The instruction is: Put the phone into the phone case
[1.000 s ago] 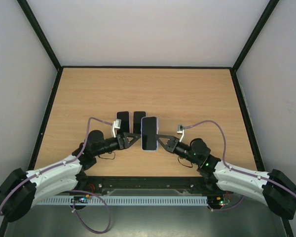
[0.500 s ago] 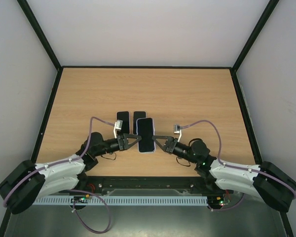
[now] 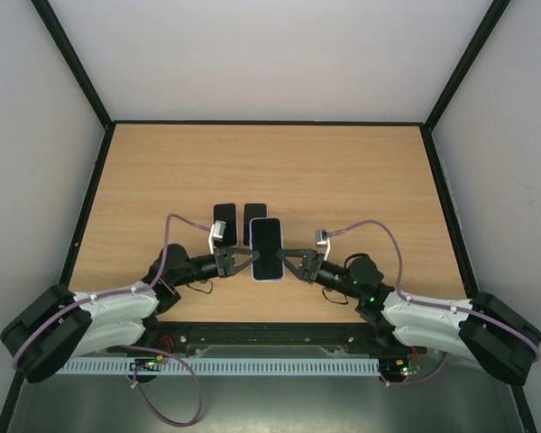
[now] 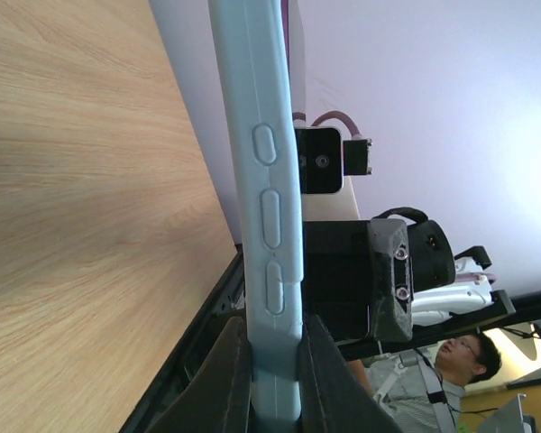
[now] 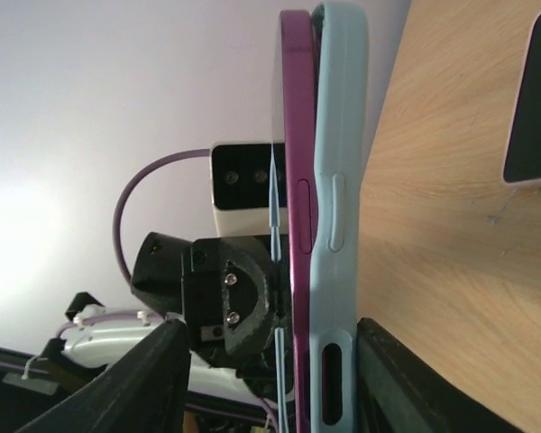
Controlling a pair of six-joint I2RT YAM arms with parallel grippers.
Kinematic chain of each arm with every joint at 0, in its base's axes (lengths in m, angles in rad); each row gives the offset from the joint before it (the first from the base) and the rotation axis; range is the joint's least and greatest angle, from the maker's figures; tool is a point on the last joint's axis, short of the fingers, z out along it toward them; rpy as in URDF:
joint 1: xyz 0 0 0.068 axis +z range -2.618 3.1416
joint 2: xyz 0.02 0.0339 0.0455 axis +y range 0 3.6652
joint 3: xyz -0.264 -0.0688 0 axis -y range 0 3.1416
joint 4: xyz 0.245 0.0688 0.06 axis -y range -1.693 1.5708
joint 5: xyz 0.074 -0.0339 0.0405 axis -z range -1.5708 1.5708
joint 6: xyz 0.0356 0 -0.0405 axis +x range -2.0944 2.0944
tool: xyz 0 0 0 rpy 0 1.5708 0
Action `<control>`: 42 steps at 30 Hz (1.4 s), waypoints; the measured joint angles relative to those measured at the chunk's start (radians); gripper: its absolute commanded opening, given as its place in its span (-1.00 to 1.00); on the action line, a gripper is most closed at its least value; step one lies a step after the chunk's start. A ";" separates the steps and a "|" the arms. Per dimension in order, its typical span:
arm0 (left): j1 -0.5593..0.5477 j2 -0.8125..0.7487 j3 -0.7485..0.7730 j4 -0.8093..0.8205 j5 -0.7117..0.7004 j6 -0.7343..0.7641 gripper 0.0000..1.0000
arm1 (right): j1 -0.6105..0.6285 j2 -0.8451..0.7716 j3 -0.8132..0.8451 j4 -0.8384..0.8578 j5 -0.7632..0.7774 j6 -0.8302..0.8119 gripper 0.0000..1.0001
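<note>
The phone (image 3: 267, 245), dark screen up, lies in a light blue phone case (image 3: 266, 280) held well above the table between both arms. My left gripper (image 3: 251, 262) is shut on the case's left edge; in the left wrist view the case (image 4: 257, 135) is pinched between the two fingers of that gripper (image 4: 275, 361). My right gripper (image 3: 287, 258) is open. In the right wrist view its fingers (image 5: 162, 379) stand wide on either side of the magenta phone edge (image 5: 298, 180) and the case (image 5: 339, 135). That phone edge stands proud of the case wall.
Two dark phone-shaped slabs lie flat side by side just behind the held one, a left one (image 3: 224, 217) and a right one (image 3: 254, 215). One of them shows with a pale rim (image 5: 534, 99) in the right wrist view. Black rails edge the wooden table (image 3: 343, 171).
My left gripper has closed onto the case's edge. My right gripper has let go and opened. The cased phone has shifted slightly left and nearer.
</note>
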 measured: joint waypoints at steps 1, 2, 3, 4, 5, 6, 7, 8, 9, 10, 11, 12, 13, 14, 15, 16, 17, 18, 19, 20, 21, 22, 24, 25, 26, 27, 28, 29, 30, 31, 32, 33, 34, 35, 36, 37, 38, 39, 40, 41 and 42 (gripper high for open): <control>0.000 0.000 -0.002 0.000 0.001 0.001 -0.95 | 0.001 -0.008 -0.004 -0.002 -0.006 -0.001 0.08; 0.000 -0.001 -0.004 0.000 0.001 0.005 -0.95 | 0.001 -0.015 -0.008 -0.003 -0.014 -0.001 0.11; -0.002 -0.002 -0.006 0.000 0.000 0.008 -0.95 | 0.002 -0.021 -0.011 -0.006 -0.023 -0.002 0.12; -0.003 -0.004 -0.009 -0.001 -0.001 0.010 -0.95 | 0.002 -0.025 -0.013 -0.010 -0.032 -0.002 0.12; -0.003 -0.008 -0.013 -0.001 -0.004 0.014 -0.95 | 0.002 -0.026 -0.014 -0.016 -0.043 -0.005 0.13; -0.003 -0.012 -0.017 -0.002 -0.008 0.018 -0.95 | 0.002 -0.026 -0.014 -0.020 -0.054 -0.006 0.12; -0.003 -0.017 -0.020 -0.002 -0.013 0.021 -0.95 | 0.002 -0.026 -0.014 -0.026 -0.065 -0.007 0.12; -0.003 -0.022 -0.023 -0.002 -0.020 0.024 -0.95 | 0.002 -0.025 -0.014 -0.032 -0.076 -0.008 0.12; -0.003 -0.026 -0.025 -0.002 -0.026 0.027 -0.95 | 0.002 -0.023 -0.014 -0.037 -0.085 -0.009 0.10; -0.003 -0.031 -0.026 -0.003 -0.032 0.030 -0.95 | 0.002 -0.021 -0.014 -0.042 -0.095 -0.010 0.07; -0.003 -0.033 -0.026 -0.003 -0.036 0.034 -0.95 | 0.002 -0.016 -0.014 -0.045 -0.105 -0.009 0.02; -0.003 -0.036 -0.026 -0.003 -0.041 0.038 -0.95 | 0.002 -0.012 -0.014 -0.047 -0.113 -0.010 -0.04; -0.003 -0.039 -0.026 -0.003 -0.046 0.042 -0.95 | 0.002 -0.006 -0.014 -0.048 -0.122 -0.010 -0.11; -0.003 -0.041 -0.026 -0.003 -0.051 0.045 -0.95 | 0.002 -0.003 -0.013 -0.048 -0.127 -0.011 -0.23; -0.003 -0.043 -0.026 -0.003 -0.055 0.049 -0.95 | 0.002 0.003 -0.013 -0.047 -0.135 -0.005 -0.35; -0.003 -0.044 -0.026 -0.004 -0.059 0.053 -0.95 | 0.002 0.007 -0.013 -0.046 -0.143 -0.005 -0.51; -0.003 -0.047 -0.026 -0.007 -0.063 0.058 -0.95 | 0.002 0.010 -0.013 -0.046 -0.148 -0.004 -0.66; -0.003 -0.051 -0.026 -0.011 -0.065 0.064 -0.95 | 0.002 0.013 -0.013 -0.049 -0.150 -0.002 -0.77; -0.003 -0.059 -0.026 -0.014 -0.068 0.072 -0.95 | 0.002 0.015 -0.013 -0.055 -0.151 0.001 -0.88; -0.003 -0.066 -0.026 -0.025 -0.071 0.082 -0.95 | 0.002 0.015 -0.013 -0.058 -0.151 0.000 -0.95; -0.003 -0.078 -0.025 -0.053 -0.079 0.085 -0.95 | 0.002 0.013 -0.013 -0.059 -0.153 0.005 -0.96; -0.004 -0.087 -0.024 -0.074 -0.082 0.090 -0.95 | 0.003 0.013 -0.013 -0.063 -0.153 0.000 -0.96; -0.007 -0.117 -0.009 -0.148 -0.090 0.116 -0.95 | 0.004 0.008 -0.013 -0.080 -0.146 -0.002 -0.96; -0.009 -0.132 0.003 -0.187 -0.094 0.134 -0.95 | 0.004 0.002 -0.013 -0.089 -0.141 -0.001 -0.96; -0.011 -0.147 0.017 -0.227 -0.098 0.152 -0.95 | 0.004 -0.006 -0.013 -0.095 -0.135 0.002 -0.96; -0.012 -0.158 0.029 -0.256 -0.101 0.166 -0.95 | 0.004 -0.012 -0.013 -0.099 -0.131 0.005 -0.96; -0.014 -0.170 0.045 -0.297 -0.105 0.184 -0.95 | 0.004 -0.018 -0.013 -0.103 -0.126 0.008 -0.96; -0.015 -0.181 0.060 -0.334 -0.108 0.203 -0.95 | 0.005 -0.023 -0.013 -0.106 -0.121 0.011 -0.90; -0.016 -0.189 0.074 -0.366 -0.108 0.219 -0.95 | 0.006 -0.027 -0.014 -0.109 -0.117 0.013 -0.82; -0.016 -0.195 0.082 -0.387 -0.107 0.229 -0.95 | 0.006 -0.031 -0.013 -0.114 -0.114 0.013 -0.71; -0.016 -0.201 0.092 -0.411 -0.103 0.242 -0.95 | 0.008 -0.037 -0.013 -0.122 -0.110 0.011 -0.59; -0.016 -0.206 0.096 -0.425 -0.098 0.251 -0.95 | 0.009 -0.045 -0.013 -0.134 -0.106 0.009 -0.48; -0.016 -0.211 0.099 -0.435 -0.090 0.269 -0.95 | 0.010 -0.054 -0.012 -0.151 -0.100 0.010 -0.37; -0.016 -0.217 0.102 -0.445 -0.081 0.292 -0.95 | 0.009 -0.066 -0.012 -0.175 -0.094 0.012 -0.27; -0.013 -0.226 0.103 -0.460 -0.077 0.314 -0.95 | 0.009 -0.080 -0.012 -0.193 -0.087 0.011 -0.13; -0.010 -0.232 0.103 -0.478 -0.071 0.330 -0.95 | 0.009 -0.105 -0.010 -0.219 -0.074 0.001 -0.04; -0.008 -0.235 0.103 -0.493 -0.062 0.341 -0.95 | 0.008 -0.132 -0.004 -0.246 -0.062 -0.011 0.04; -0.008 -0.242 0.103 -0.518 -0.048 0.353 -0.95 | 0.008 -0.149 0.002 -0.259 -0.055 -0.012 0.14; -0.006 -0.246 0.103 -0.530 -0.040 0.359 -0.95 | 0.008 -0.165 0.010 -0.278 -0.047 -0.023 0.24; -0.006 -0.254 0.103 -0.547 -0.026 0.367 -0.95 | 0.008 -0.191 0.024 -0.312 -0.032 -0.039 0.34; -0.006 -0.265 0.103 -0.561 -0.012 0.373 -0.95 | 0.008 -0.212 0.038 -0.337 -0.019 -0.052 0.43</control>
